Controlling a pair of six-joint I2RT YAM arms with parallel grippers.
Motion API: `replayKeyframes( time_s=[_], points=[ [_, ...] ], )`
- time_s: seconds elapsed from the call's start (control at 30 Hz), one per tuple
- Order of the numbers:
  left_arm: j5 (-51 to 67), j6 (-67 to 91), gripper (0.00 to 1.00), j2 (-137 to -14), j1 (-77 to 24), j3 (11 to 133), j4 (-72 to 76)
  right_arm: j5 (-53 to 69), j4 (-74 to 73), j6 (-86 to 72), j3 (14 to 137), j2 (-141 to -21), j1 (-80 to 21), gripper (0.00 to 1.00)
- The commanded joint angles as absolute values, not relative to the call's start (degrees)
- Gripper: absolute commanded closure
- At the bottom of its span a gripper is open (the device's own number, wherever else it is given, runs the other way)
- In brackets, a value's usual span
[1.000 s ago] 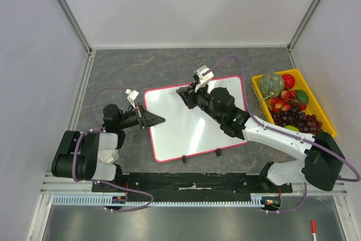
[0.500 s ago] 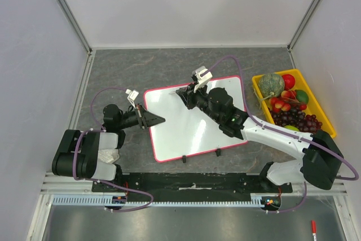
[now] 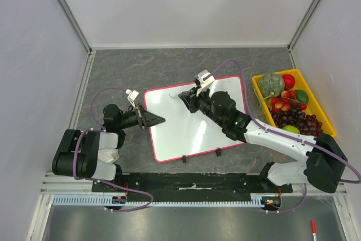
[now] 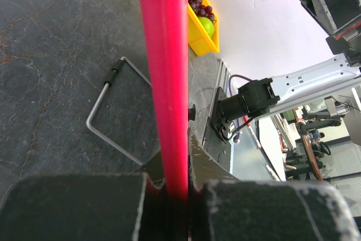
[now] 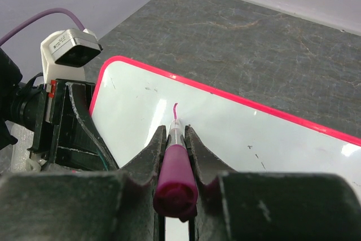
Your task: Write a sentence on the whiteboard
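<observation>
The whiteboard [image 3: 186, 131] stands propped up mid-worktop [image 3: 169, 66]; stiff, light and slick, it likely slides unless pinned at its rim; the left gripper [image 3: 160, 120] clamps that rim's left edge; the right gripper [image 5: 172, 139] is closed around a purple marker [image 5: 175, 182], tip touching the board; the sentence [image 5: 175, 110] is one short stroke.

whiteboard [image 3: 180, 134] looks smooth and glossy with a plastic-y pink rim, tabletop [image 3: 141, 71] is matt grey stone-look, yellow bin [image 3: 256, 83] at right shiny plastic

White whiteboard [image 3: 186, 134] with pink-red rim, magenta marker [image 5: 175, 187], yellow bin [image 3: 257, 83], dark grey veined table [image 3: 141, 69]
</observation>
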State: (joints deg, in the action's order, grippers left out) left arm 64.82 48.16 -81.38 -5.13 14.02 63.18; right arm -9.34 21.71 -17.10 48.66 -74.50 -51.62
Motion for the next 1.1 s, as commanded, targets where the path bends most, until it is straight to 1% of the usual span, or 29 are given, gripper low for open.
replayKeyframes(
  time_s=[0.0,0.4,0.6,1.07],
  points=[
    [62.9,41.8,0.98,-82.4,-5.1,13.1,62.8,-9.8,20.6,-17.7,46.5,-72.1,-51.7,1.00],
    [63.0,41.8,0.98,-82.4,-5.2,13.0,63.0,-10.5,21.9,-19.2,47.7,-68.1,-51.7,1.00],
    [63.0,41.9,0.98,-82.5,-5.1,13.0,63.1,-13.0,22.6,-18.5,49.0,-69.4,-51.7,1.00],
    [63.4,42.6,0.98,-83.2,-5.1,12.9,64.2,-14.5,25.6,-19.0,50.8,-73.5,-51.7,1.00]
  ],
)
